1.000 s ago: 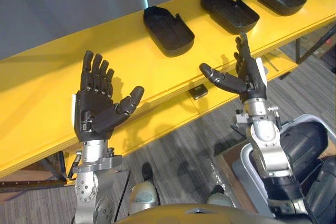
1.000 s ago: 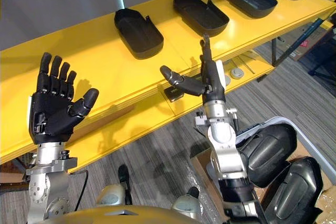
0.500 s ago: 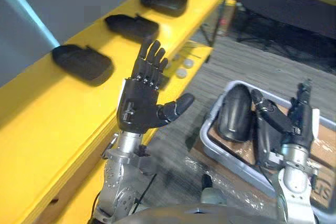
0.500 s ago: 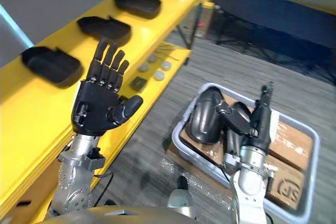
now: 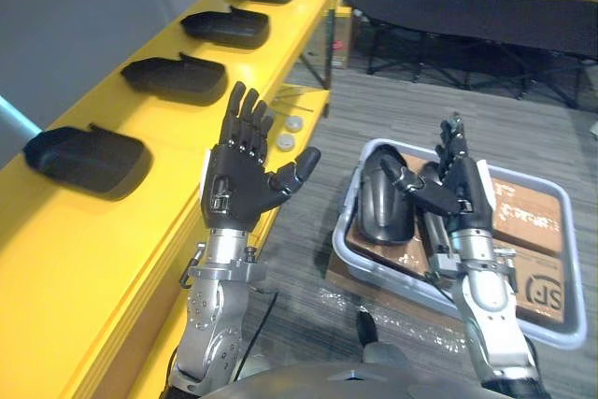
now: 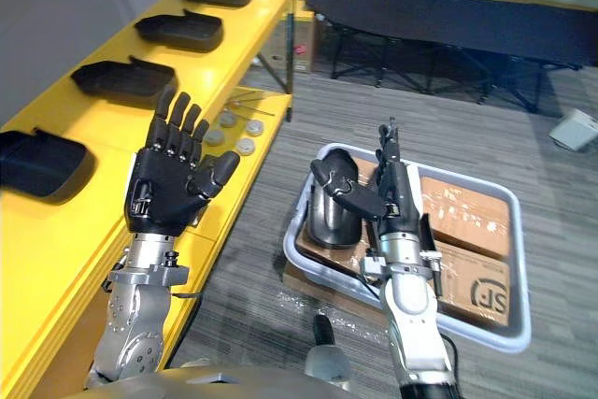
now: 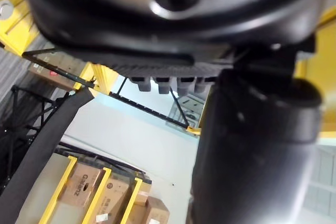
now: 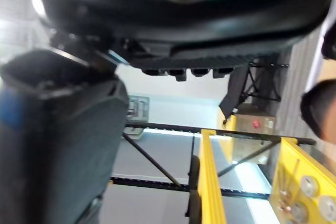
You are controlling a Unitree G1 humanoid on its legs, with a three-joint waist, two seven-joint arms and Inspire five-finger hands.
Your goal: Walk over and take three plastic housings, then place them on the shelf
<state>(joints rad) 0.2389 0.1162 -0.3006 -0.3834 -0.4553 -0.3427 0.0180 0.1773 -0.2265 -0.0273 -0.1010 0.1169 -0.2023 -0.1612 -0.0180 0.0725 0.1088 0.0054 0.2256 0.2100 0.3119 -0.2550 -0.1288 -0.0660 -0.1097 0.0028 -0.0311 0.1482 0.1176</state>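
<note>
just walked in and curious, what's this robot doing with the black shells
Nothing is held right now: the left hand and right hand are both raised, open and empty. Four black housings lie in a row on the yellow shelf at the robot's left. A grey bin down below the right hand holds more housings, probably the next to be picked.

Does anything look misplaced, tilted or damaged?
Nothing stands out. Four housings lie in a row on the yellow shelf, others in the grey bin; left robot hand and right robot hand are open, empty.
</note>
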